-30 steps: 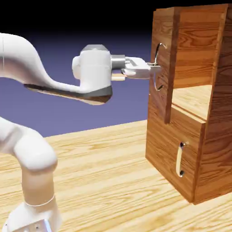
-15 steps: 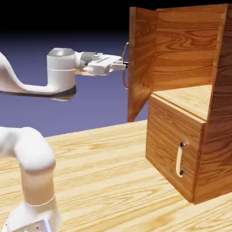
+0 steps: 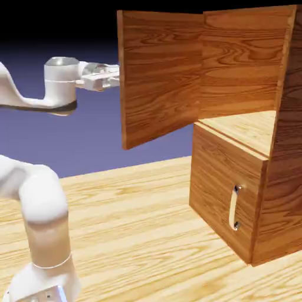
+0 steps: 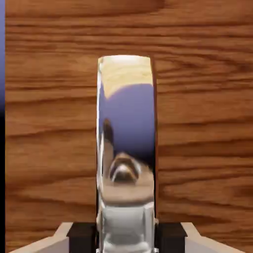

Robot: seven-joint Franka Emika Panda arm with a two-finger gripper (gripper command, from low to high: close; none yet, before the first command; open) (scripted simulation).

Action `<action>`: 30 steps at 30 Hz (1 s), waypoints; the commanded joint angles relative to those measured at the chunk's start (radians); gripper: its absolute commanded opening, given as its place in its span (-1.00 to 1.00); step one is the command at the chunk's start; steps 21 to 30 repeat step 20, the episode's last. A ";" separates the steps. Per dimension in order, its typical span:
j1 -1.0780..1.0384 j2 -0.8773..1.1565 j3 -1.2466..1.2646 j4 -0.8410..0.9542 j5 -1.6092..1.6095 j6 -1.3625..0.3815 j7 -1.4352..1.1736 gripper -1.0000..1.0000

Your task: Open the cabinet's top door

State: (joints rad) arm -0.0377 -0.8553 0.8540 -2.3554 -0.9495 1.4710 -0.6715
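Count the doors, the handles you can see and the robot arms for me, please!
Doors: 2 (top door, bottom door)
Handles: 2 (top handle, bottom handle)
Robot arms: 1 (white arm)
Total: 5

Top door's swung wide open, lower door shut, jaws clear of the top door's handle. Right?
Not clear: the hand view shows the jaws closed on the silver handle, one finger each side. Top door wide open and lower door shut both stand.
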 commanded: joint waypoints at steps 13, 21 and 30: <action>-0.450 0.105 0.439 0.407 0.146 -0.366 -0.006 -1.00; -0.686 0.056 0.600 0.599 0.203 -0.481 -0.057 -1.00; -0.686 0.056 0.600 0.599 0.203 -0.481 -0.057 -1.00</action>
